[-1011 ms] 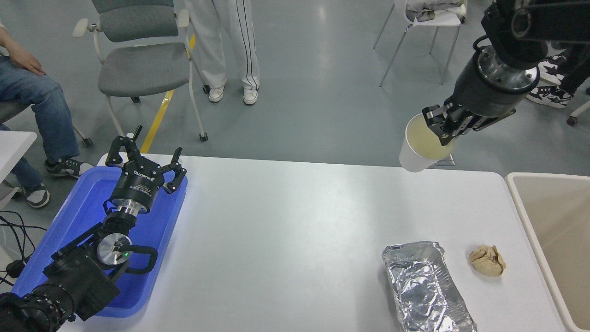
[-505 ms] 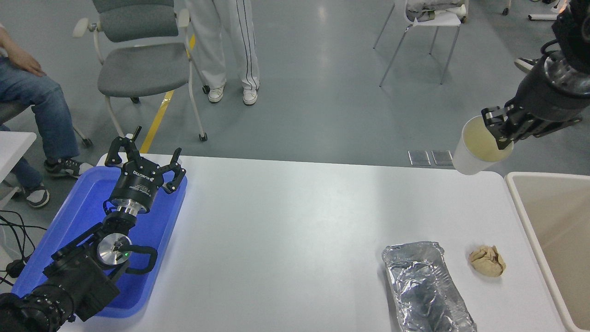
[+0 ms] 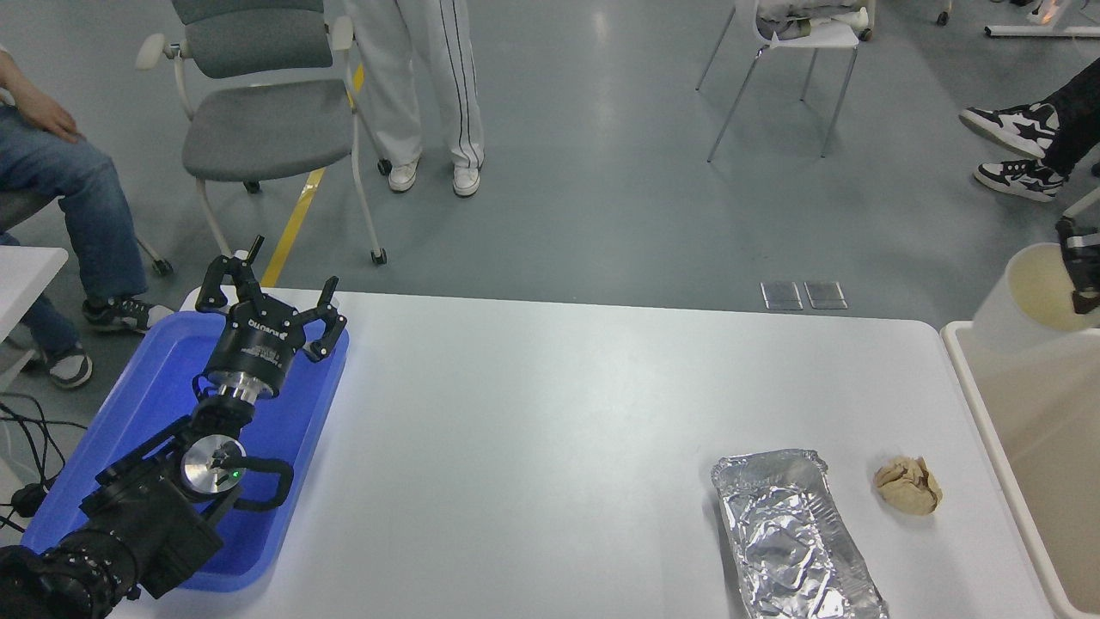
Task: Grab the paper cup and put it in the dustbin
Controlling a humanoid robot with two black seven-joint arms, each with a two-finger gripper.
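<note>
1. A person in blue jeans (image 3: 77, 198) sits at the far left, off the table and past the left gripper.
2. The blue tray (image 3: 129, 430) lies on the left end of the white table (image 3: 533, 413), right under the left arm.
3. The left gripper (image 3: 268, 288) is parked over the far end of the blue tray. Its black fingers (image 3: 225, 277) are spread wide apart and hold nothing.
4. There is small white writing on the round body of the left gripper. It is too small to read for sure.
5. A tiny green light glows on the silver joint of the left arm.
6. A grey chair (image 3: 258, 112) stands on the floor beyond the left gripper. White trousers and white shoes (image 3: 430, 176) stand just to the right of it.
7. A silver foil tray (image 3: 795, 537) lies on the table, well to the left of the right gripper and nearer the camera.
8. A crumpled brown paper ball (image 3: 909, 486) sits just to the right of the foil tray.
9. The paper cup (image 3: 1023, 301) is up in the air and tilted, above the far left corner of the dustbin (image 3: 975, 378). Its creamy inside faces the camera.
10. The right gripper (image 3: 1081, 279) shows only at the right edge of the picture. Its black fingers pinch the rim of the paper cup.
11. Black and white sneakers (image 3: 1014, 155) rest on the floor beyond the right gripper.
</note>
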